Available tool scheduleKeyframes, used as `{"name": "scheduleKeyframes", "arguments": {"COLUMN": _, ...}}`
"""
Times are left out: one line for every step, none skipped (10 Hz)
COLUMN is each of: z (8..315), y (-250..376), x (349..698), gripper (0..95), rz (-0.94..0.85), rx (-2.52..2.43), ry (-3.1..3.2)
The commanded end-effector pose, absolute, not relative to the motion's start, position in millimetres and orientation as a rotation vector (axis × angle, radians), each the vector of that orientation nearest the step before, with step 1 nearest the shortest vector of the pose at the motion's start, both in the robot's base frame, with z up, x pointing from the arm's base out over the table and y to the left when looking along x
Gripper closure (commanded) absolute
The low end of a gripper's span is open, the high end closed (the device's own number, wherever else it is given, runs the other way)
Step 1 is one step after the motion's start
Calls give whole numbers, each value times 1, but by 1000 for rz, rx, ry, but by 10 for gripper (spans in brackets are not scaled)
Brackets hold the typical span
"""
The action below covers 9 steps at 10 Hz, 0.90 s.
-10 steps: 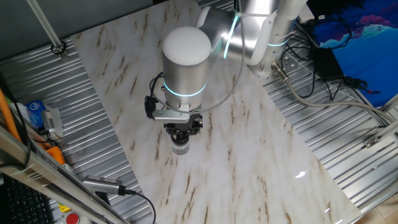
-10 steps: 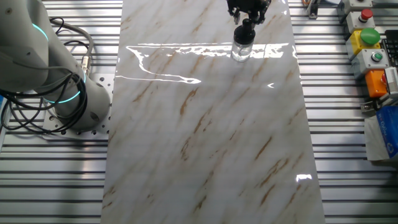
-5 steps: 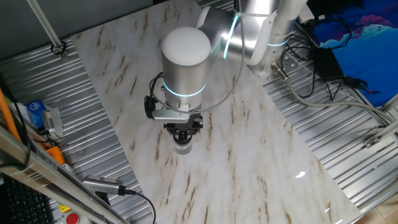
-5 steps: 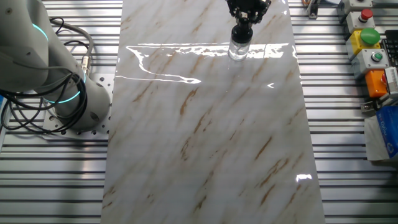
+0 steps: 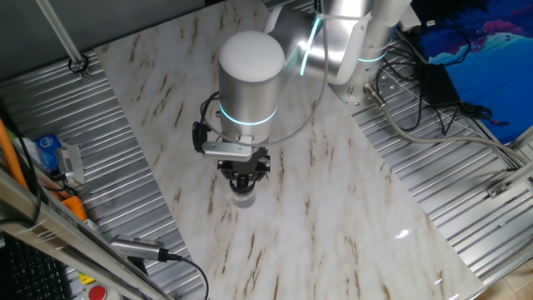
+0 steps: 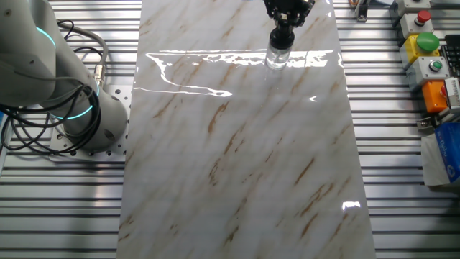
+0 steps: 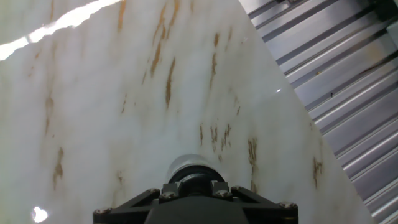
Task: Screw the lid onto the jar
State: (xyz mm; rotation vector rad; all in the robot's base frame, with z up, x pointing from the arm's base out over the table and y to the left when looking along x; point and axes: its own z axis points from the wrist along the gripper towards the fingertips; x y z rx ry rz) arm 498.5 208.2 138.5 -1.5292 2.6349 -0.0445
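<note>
The desk [image 6: 237, 180] is a glossy slab of pale marble pattern with rusty brown streaks, laid over ribbed metal slats; bright reflections run in a ragged band across its upper part in the other fixed view. In that view the jar [image 6: 278, 57] stands upright near the top centre of the frame, a short clear glass cylinder whose wall catches the glare. Directly above it, the black fingers [image 6: 285, 21] come down onto its top, pressed together around a small dark round piece that reads as the lid [image 6: 282, 34], sitting on the jar's mouth.

In one fixed view, the smooth silver cylinder of the arm [image 5: 250, 79], ringed by a thin cyan light band, fills the middle of the frame. Below it the gripper [image 5: 243, 177] points downward, and the jar [image 5: 243, 197] shows only as a pale round shape peeping out just beneath it.

The hand view looks down along the gripper. Its black body fills the bottom centre, and above it the lid [image 7: 197, 183] appears as a dark disc, framed by the jar's [image 7: 186, 165] shiny curved rim. The fingers appear clamped on the lid, though their tips are hidden by the gripper's body here.

At the right edge of the other fixed view sit a yellow box with a green button [image 6: 427, 42] and an orange block [image 6: 435, 95].
</note>
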Motion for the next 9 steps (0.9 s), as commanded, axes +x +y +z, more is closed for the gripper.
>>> {"name": "scheduleKeyframes", "arguments": {"z": 139, "y": 207, "x": 498, "gripper": 950, "rz": -58, "rx": -1515, "ry": 2617}}
{"name": "scheduleKeyframes", "arguments": {"z": 139, "y": 207, "x": 498, "gripper": 950, "rz": -58, "rx": -1513, "ry": 2610}}
{"name": "scheduleKeyframes", "arguments": {"z": 139, "y": 207, "x": 498, "gripper": 950, "rz": -53, "rx": -1512, "ry": 2603}}
{"name": "scheduleKeyframes", "arguments": {"z": 139, "y": 206, "x": 498, "gripper": 950, "rz": -42, "rx": -1509, "ry": 2599}}
{"name": "scheduleKeyframes", "arguments": {"z": 139, "y": 206, "x": 498, "gripper": 950, "rz": -45, "rx": -1513, "ry": 2597}}
{"name": "scheduleKeyframes", "arguments": {"z": 137, "y": 205, "x": 499, "gripper": 950, "rz": -42, "rx": -1534, "ry": 2588}}
{"name": "scheduleKeyframes", "arguments": {"z": 137, "y": 205, "x": 499, "gripper": 950, "rz": -38, "rx": -1541, "ry": 2586}}
{"name": "scheduleKeyframes", "arguments": {"z": 137, "y": 205, "x": 499, "gripper": 950, "rz": -30, "rx": -1548, "ry": 2587}}
{"name": "scheduleKeyframes", "arguments": {"z": 137, "y": 205, "x": 499, "gripper": 950, "rz": -25, "rx": -1548, "ry": 2589}}
